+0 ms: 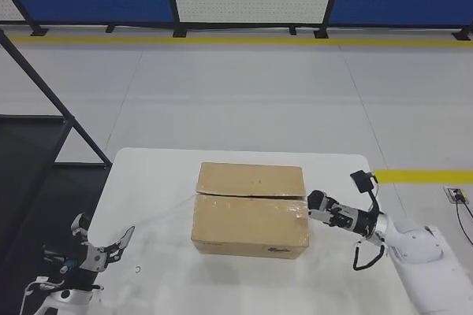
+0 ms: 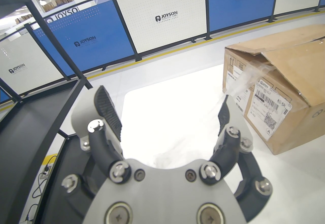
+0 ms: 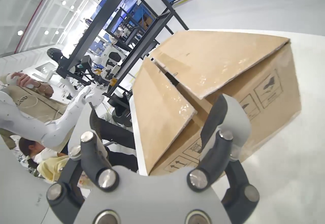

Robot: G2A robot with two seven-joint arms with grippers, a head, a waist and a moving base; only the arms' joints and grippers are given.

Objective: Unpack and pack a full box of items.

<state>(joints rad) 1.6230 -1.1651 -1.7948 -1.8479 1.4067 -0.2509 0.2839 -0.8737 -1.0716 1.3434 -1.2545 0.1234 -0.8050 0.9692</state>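
A black rack [image 1: 27, 153] stands off the left edge of the table [image 1: 154, 185]. The left gripper [image 1: 102, 234] hovers over the table's near-left corner, fingers spread wide with nothing between them, well apart from the box [image 1: 251, 232]. The box sits mid-table with a long side toward the robot. Both top flaps are folded down, but the seam between them gapes a little. A strip of clear tape [image 2: 242, 79] hangs loose from the box's left end, just above a white label [image 2: 270, 108]. At the right end is the right gripper [image 1: 315, 203], jaws apart, close against the top edge where the flaps meet. One finger [image 3: 228, 118] lies in front of the end wall — whether it touches, I cannot tell.
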